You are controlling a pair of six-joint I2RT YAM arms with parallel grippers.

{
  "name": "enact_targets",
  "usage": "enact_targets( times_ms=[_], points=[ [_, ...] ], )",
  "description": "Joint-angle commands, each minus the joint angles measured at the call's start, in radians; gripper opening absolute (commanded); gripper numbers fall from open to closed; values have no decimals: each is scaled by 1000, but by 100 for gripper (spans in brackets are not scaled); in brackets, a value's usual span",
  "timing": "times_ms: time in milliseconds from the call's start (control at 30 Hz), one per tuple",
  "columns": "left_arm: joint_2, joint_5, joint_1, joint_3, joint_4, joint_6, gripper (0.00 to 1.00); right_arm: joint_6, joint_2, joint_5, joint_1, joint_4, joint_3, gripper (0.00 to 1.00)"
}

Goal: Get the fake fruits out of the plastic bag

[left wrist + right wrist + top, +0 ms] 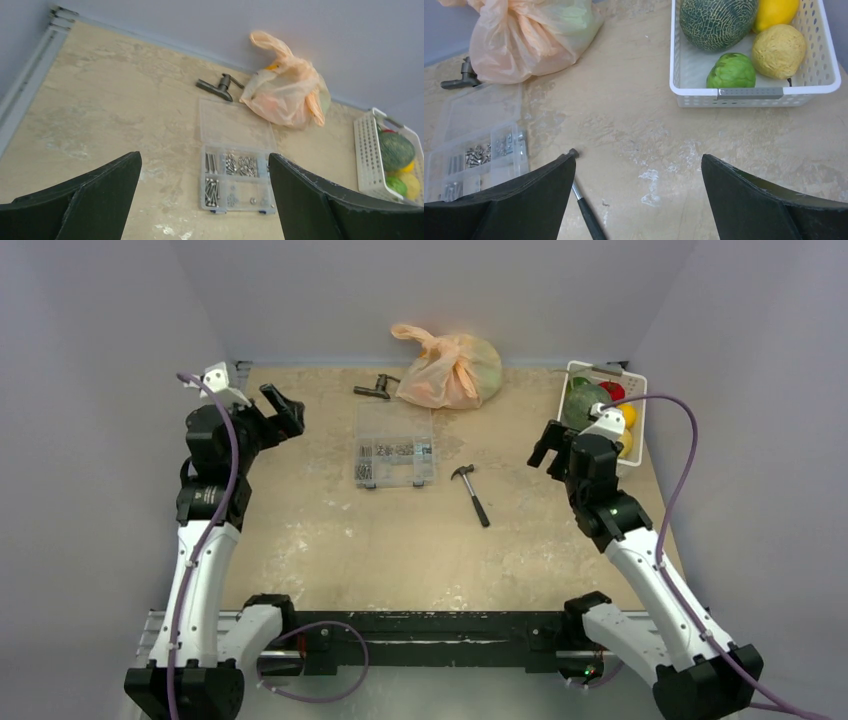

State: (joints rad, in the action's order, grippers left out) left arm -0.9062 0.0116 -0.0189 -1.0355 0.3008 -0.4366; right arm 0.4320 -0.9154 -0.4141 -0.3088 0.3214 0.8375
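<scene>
**Top external view.**
- Beige mottled surface (330, 540).
- Clear parts box (395, 446) at centre, taken as reference.
- Plastic bag (448, 370): beyond the box's far right corner, by the back wall, with knotted handles.
- Fake fruits (488, 368): inside the bag, one showing as a green tint on the side away from the box.
- Dark T-handled tool (373, 389): just beyond the box, beside the bag.
- Hammer (470, 493): right of the box and nearer.
- White basket (640, 390): well right of the box, with a red piece (612, 390).
- Left jaws: raised left of the box.
- Right jaws: raised right of it.
- Both pairs are spread wide, hold nothing and are well apart from the bag.

**Left wrist view.**
- Two dark fingers (85, 200) stand far apart, with the parts box showing between them.
- The box's screw compartments are legible.
- The bag lies past the box's far right corner, with a peach-coloured shape showing through the film.

**Right wrist view.**
- The fingers are equally wide apart.
- The basket's contents show most clearly here: a netted dark green melon (716, 20), a lemon (776, 12), a rough yellow ball (779, 50) and a bumpy green fruit (731, 71).
- The bag lies beyond the box, far from the fingers.
</scene>
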Motion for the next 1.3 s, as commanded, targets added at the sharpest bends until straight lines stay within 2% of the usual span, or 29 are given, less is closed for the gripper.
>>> enact_targets(
  times_ms=[0,167,367,533,767,933,1033,1267],
  points=[
    [-48,243,3,-3,-7,13,100,-28,86,-39,-2,-59,-12,99],
    [-79,261,113,4,14,63,100,-19,51,51,-3,-70,29,99],
    [-130,310,204,-22,62,97,100,-8,-98,124,-3,-65,77,99],
    [-180,355,230,-53,102,112,100,-28,-192,131,-2,-106,72,99],
    [-200,427,237,-57,86,110,100,43,-344,255,-2,-267,106,99],
    [-219,468,240,-51,68,107,100,94,-515,338,-3,-440,198,99],
    [-224,491,241,-49,59,113,100,119,-636,327,-2,-530,274,99],
    [-229,507,243,-42,45,131,99,176,-958,361,-3,-641,562,99]
  ],
)
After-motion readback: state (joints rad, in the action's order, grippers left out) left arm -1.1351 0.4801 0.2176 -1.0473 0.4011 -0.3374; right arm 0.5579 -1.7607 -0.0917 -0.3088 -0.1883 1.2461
